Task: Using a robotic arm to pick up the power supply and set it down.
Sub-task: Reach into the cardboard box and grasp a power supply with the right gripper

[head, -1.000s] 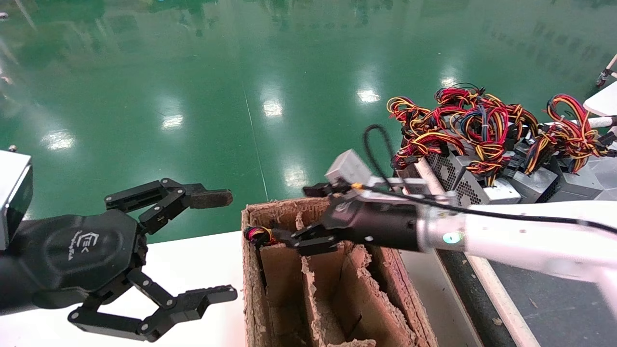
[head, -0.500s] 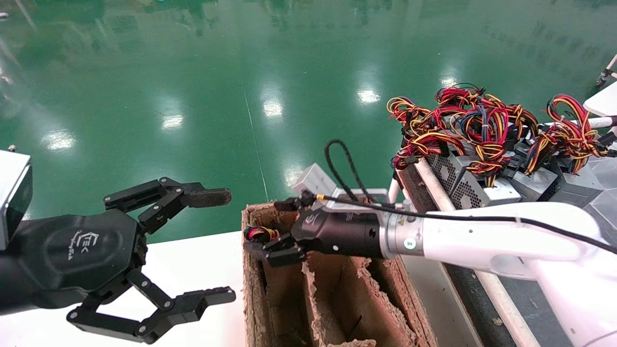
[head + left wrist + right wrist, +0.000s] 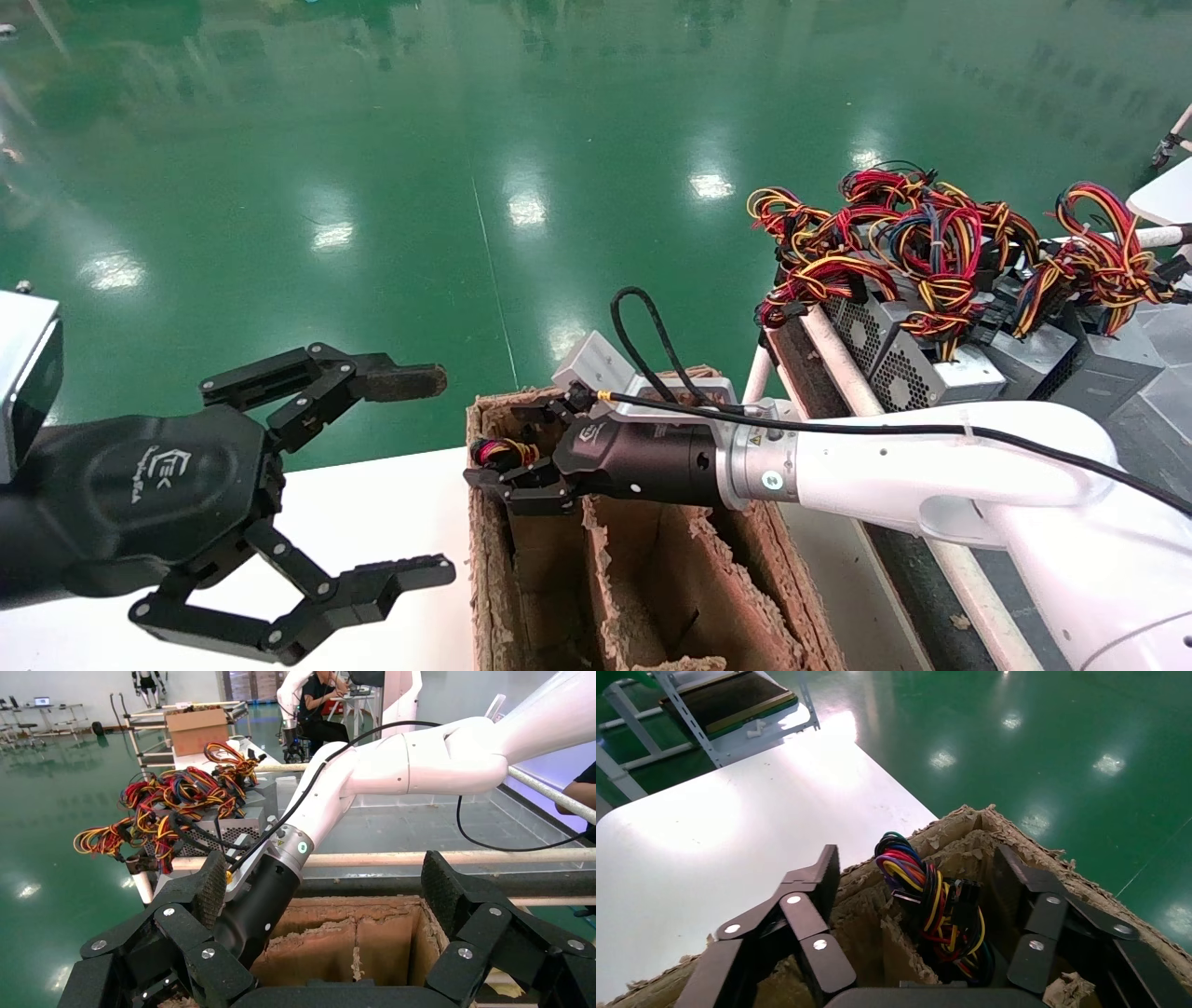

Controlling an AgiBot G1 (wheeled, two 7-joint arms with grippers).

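A tied bundle of red, yellow, black and blue wires sticks up from the far-left compartment of the brown cardboard divider box; the power supply's grey body is hidden inside. My right gripper on the white robotic arm hangs over that compartment. In the right wrist view its open fingers stand on either side of the wire bundle without touching it. My left gripper is parked open over the white table, holding nothing.
Several more grey power supplies with coloured wire bundles lie on a rack at the right, behind a white rail. The box's torn dividers separate empty compartments. The white table lies left of the box, with green floor beyond.
My right arm has moved slightly left and lower over the box, bringing its open gripper down around the wire bundle in the far-left compartment. The left arm has not moved.
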